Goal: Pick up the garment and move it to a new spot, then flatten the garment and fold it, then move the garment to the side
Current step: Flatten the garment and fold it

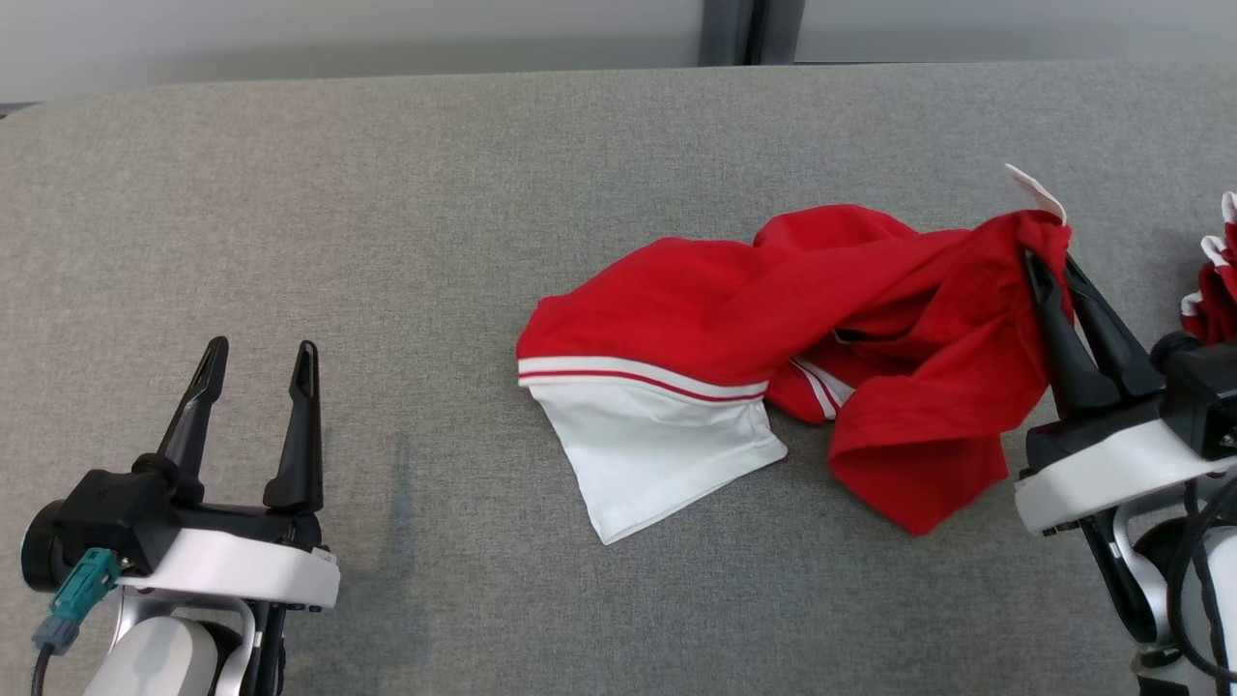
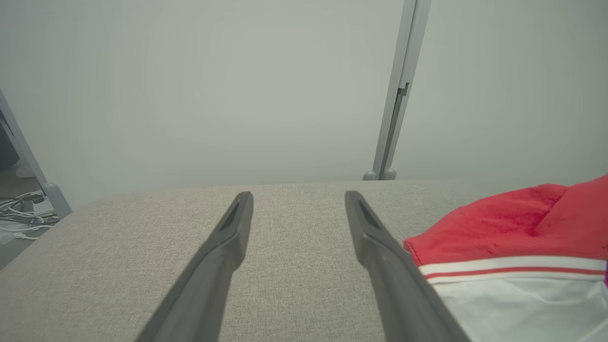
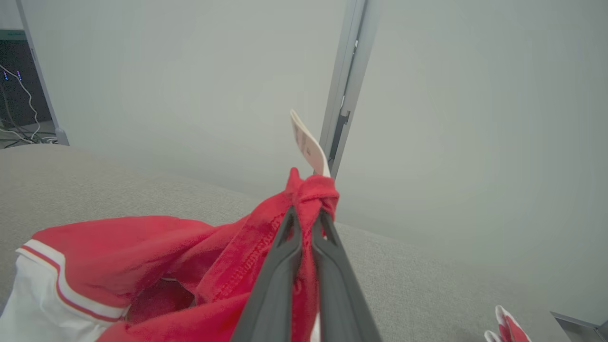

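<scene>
Fingers [image 1: 1055, 333] of my right gripper [image 1: 1049, 259] are pinched together on a bunched red edge of the garment [image 1: 754, 309], holding that edge up off the grey table [image 1: 387, 193]. A white tag [image 1: 1036, 190] sticks up just above the pinch. The rest of the garment trails left across the table, its white panel lying flat near the middle. A second red-and-white cloth [image 1: 1216, 280] sits just beside my right wrist. My left gripper [image 1: 261, 350] is spread wide, holding nothing, apart from the garment.
</scene>
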`<state>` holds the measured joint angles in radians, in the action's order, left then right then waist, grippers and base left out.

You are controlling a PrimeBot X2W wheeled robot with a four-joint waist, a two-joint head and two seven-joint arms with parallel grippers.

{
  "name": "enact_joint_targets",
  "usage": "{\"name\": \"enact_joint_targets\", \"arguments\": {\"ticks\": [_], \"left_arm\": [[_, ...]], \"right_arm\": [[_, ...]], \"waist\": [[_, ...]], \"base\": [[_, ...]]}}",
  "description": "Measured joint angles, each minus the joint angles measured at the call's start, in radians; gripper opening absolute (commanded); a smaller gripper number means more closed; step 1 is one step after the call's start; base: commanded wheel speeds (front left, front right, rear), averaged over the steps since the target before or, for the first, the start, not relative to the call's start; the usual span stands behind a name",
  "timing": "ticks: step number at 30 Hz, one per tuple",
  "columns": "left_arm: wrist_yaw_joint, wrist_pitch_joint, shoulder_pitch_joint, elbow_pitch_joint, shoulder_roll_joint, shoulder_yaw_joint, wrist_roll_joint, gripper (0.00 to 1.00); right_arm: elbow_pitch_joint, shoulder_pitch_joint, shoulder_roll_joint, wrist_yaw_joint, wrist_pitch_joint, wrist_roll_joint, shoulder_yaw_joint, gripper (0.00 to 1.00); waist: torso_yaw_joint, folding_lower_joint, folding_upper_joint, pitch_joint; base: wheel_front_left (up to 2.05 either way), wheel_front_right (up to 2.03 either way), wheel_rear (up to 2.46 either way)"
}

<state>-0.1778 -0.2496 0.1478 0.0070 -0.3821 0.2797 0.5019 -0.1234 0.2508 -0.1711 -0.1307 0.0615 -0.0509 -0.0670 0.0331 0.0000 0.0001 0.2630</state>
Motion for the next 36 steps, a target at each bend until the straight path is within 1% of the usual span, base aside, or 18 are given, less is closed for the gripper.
{"name": "enact_joint_targets", "arguments": {"ticks": [2, 5, 8, 9, 10, 11, 12, 15, 19, 23, 26, 28, 31, 36], "left_arm": [[-0.001, 0.002, 0.000, -0.004, -0.002, 0.000, 0.000, 1.00], [0.000, 0.003, 0.004, -0.008, -0.005, 0.002, 0.000, 1.00], [0.000, 0.003, 0.009, -0.008, -0.005, 0.004, 0.000, 1.00], [0.000, 0.003, 0.009, -0.008, -0.005, 0.004, 0.000, 1.00], [0.001, 0.003, 0.010, -0.008, -0.005, 0.006, 0.000, 1.00], [0.001, 0.003, 0.017, -0.007, -0.005, 0.009, 0.000, 1.00], [0.001, 0.003, 0.021, -0.007, -0.005, 0.010, 0.000, 1.00], [0.002, 0.003, 0.022, -0.004, -0.006, 0.012, 0.000, 1.00], [0.002, 0.003, 0.022, 0.000, -0.006, 0.014, 0.000, 1.00], [0.001, 0.002, 0.020, 0.002, -0.008, 0.013, 0.000, 1.00], [-0.002, 0.002, 0.012, 0.002, -0.010, 0.012, 0.001, 1.00], [-0.005, 0.003, -0.002, 0.003, -0.011, 0.014, 0.001, 1.00], [-0.008, 0.004, -0.007, 0.003, -0.012, 0.016, 0.001, 1.00], [-0.017, 0.012, -0.034, 0.001, -0.013, 0.025, 0.002, 1.00]], "right_arm": [[0.022, -0.015, 0.014, 0.000, 0.000, -0.011, 0.038, 0.00], [0.089, -0.027, 0.033, 0.000, -0.012, -0.039, 0.080, 0.00], [0.169, -0.029, 0.048, 0.000, -0.043, -0.067, 0.096, 0.00], [0.169, -0.029, 0.048, 0.000, -0.043, -0.067, 0.096, 0.00], [0.196, -0.028, 0.051, 0.000, -0.053, -0.070, 0.097, 0.13], [0.245, -0.019, 0.059, 0.000, -0.071, -0.088, 0.099, 0.57], [0.265, -0.013, 0.062, 0.000, -0.083, -0.093, 0.100, 1.00], [0.300, -0.009, 0.068, 0.000, -0.116, -0.108, 0.106, 1.00], [0.298, -0.020, 0.076, 0.000, -0.146, -0.108, 0.140, 1.00], [0.249, -0.060, 0.087, 0.000, -0.167, -0.104, 0.190, 1.00], [0.185, -0.081, 0.097, 0.000, -0.172, -0.088, 0.219, 1.00], [0.137, -0.095, 0.101, 0.000, -0.169, -0.079, 0.219, 1.00], [0.073, -0.120, 0.106, 0.000, -0.152, -0.072, 0.193, 1.00], [0.007, -0.192, 0.116, 0.000, -0.121, -0.070, 0.143, 1.00]], "waist": [[-0.001, 0.0000, 0.0000, 0.008], [-0.002, 0.0000, 0.0000, 0.024], [-0.003, 0.0000, 0.0000, 0.039], [-0.003, 0.0000, 0.0000, 0.039], [-0.004, 0.0000, 0.0000, 0.043], [-0.004, 0.0000, 0.0000, 0.050], [-0.005, 0.0000, 0.0000, 0.052], [-0.006, 0.0000, 0.0000, 0.051], [-0.006, 0.0000, 0.0000, 0.040], [-0.010, 0.0000, 0.0000, 0.020], [-0.016, 0.0000, 0.0000, 0.002], [-0.019, -0.0001, 0.0000, -0.011], [-0.025, 0.0000, 0.0000, -0.032], [-0.030, 0.0000, 0.0000, -0.070]], "base": [[0.00, 0.00, 0.00], [0.00, 0.00, 0.00], [0.00, 0.00, 0.00], [0.00, 0.00, 0.00], [0.00, 0.00, 0.00], [0.00, 0.00, 0.00], [0.00, 0.00, 0.00], [0.00, 0.00, 0.00], [0.00, 0.00, 0.00], [0.00, 0.00, 0.00], [0.00, 0.00, 0.00], [0.00, 0.00, 0.00], [0.00, 0.00, 0.00], [0.00, 0.00, 0.00]]}}
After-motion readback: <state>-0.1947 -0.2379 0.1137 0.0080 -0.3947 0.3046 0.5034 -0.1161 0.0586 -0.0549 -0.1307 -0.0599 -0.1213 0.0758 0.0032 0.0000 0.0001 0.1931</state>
